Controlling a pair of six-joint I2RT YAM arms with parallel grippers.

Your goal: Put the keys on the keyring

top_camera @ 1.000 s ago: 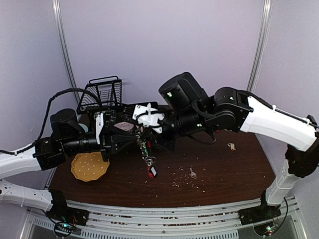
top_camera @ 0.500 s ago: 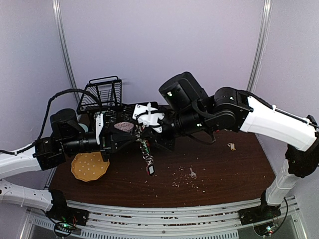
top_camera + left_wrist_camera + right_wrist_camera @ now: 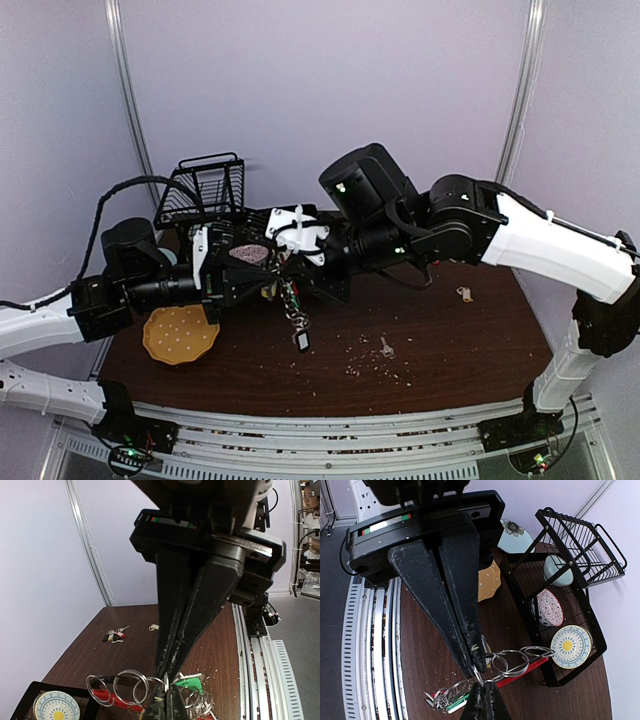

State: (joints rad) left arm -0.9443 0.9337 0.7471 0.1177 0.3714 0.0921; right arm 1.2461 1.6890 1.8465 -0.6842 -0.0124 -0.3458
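Silvery keyring (image 3: 297, 318) hangs between left tool (image 3: 165, 706) and right tool (image 3: 482, 701), both clenched on it.

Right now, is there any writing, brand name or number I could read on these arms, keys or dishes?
No text can be read in any view.
The red-and-green strip: coloured marks only, no letters I can make out.
The green key tag: too small and blurred to read.
The blue-and-yellow plate: a pattern, no words.
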